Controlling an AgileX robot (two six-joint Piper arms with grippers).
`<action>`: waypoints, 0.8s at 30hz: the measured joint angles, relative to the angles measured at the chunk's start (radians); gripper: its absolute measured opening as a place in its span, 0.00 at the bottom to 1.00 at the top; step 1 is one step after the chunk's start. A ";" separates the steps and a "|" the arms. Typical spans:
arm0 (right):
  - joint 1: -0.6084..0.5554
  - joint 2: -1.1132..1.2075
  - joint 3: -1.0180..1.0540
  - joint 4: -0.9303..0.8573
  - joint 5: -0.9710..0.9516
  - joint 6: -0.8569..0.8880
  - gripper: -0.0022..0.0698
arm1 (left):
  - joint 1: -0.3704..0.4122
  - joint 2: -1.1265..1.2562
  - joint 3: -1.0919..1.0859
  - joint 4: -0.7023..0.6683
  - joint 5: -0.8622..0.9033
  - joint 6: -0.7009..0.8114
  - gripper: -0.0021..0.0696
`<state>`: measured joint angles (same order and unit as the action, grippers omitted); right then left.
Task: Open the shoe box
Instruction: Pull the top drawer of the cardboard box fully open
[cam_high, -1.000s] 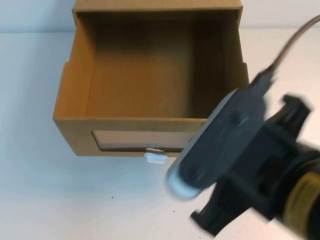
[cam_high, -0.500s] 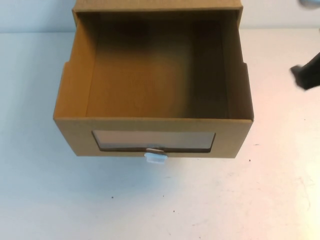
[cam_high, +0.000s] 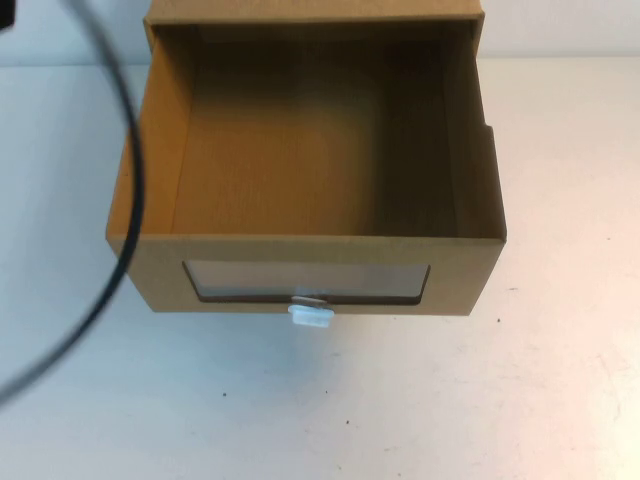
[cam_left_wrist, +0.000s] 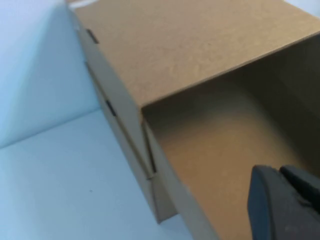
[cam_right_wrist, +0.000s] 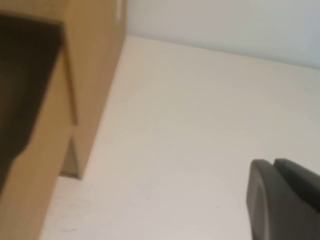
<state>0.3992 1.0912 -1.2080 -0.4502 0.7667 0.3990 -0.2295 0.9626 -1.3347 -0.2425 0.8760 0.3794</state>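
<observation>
The brown cardboard shoe box lies in the middle of the table with its drawer pulled out toward me and nothing inside. A clear window and a white pull tab mark the drawer's front wall. The outer sleeve sits at the far edge. Neither gripper shows in the high view. In the left wrist view my left gripper is shut and empty, hovering over the drawer's floor near the sleeve. My right gripper is shut and empty over bare table, off the box's side.
A black cable curves down across the left side of the high view, in front of the box's left wall. White table surrounds the box on the left, right and near sides.
The right arm, which filled the lower right of the high view a second ago, has swung away and out of view. A black cable has swept in on the left. The box has not moved.
</observation>
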 joint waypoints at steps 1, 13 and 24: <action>-0.002 -0.009 0.016 0.024 -0.019 -0.010 0.01 | 0.000 -0.055 0.079 0.002 -0.045 -0.002 0.02; -0.003 -0.149 0.323 0.093 -0.338 -0.023 0.01 | 0.000 -0.673 0.859 -0.001 -0.572 0.003 0.02; -0.003 -0.198 0.487 0.096 -0.617 -0.022 0.01 | 0.000 -0.946 1.236 -0.007 -0.684 -0.036 0.02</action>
<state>0.3966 0.8929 -0.7213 -0.3542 0.1501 0.3773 -0.2295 0.0165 -0.0986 -0.2493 0.1924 0.3436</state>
